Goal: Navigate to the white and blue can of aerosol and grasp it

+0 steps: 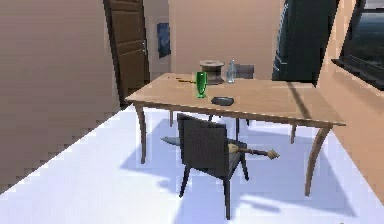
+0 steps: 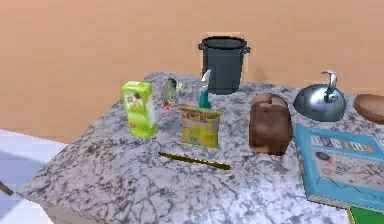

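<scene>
A speckled grey stone counter spans the arm side view against an orange wall. In the forward view a wooden table stands at the middle of the room, and a dark chair is drawn up to its near edge at 6 o'clock. A dark door is set in the wall at 10 o'clock from the table. On the counter, a blue book lies flat at 4 o'clock, a black pot stands at 12 o'clock by the wall, a brown loaf-shaped block sits at 3 o'clock from the middle, and a shiny metal kettle is at 2 o'clock. A green carton stands upright at 9 o'clock. A yellow-green box stands at the middle, and just behind it, toward 12 o'clock and in front of the pot, rises a slim spray container with a white top and a blue-green body, the closest match to the aerosol can. On the table stands a green cup. A thin dark stick lies at 6 o'clock from the box. The claw's state cannot be told
</scene>
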### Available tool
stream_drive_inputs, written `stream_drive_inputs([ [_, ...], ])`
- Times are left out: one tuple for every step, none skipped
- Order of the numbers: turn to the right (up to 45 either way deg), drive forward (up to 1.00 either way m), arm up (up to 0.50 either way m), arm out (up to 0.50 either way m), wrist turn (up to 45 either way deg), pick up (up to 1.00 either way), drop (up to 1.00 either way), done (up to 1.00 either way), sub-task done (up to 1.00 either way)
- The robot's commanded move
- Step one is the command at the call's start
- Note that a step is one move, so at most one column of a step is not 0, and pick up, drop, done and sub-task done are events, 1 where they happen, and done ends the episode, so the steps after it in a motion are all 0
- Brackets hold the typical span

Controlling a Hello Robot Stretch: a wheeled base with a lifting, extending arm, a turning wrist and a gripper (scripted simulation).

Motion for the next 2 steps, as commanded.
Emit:
stream_drive_inputs([
  [0.0, 0.0, 0.5, 0.0, 0.0, 0.0, 0.0, 0.0, 0.0],
  [0.0, 0.0, 0.38, 0.0, 0.0, 0.0, 0.0, 0.0, 0.0],
])
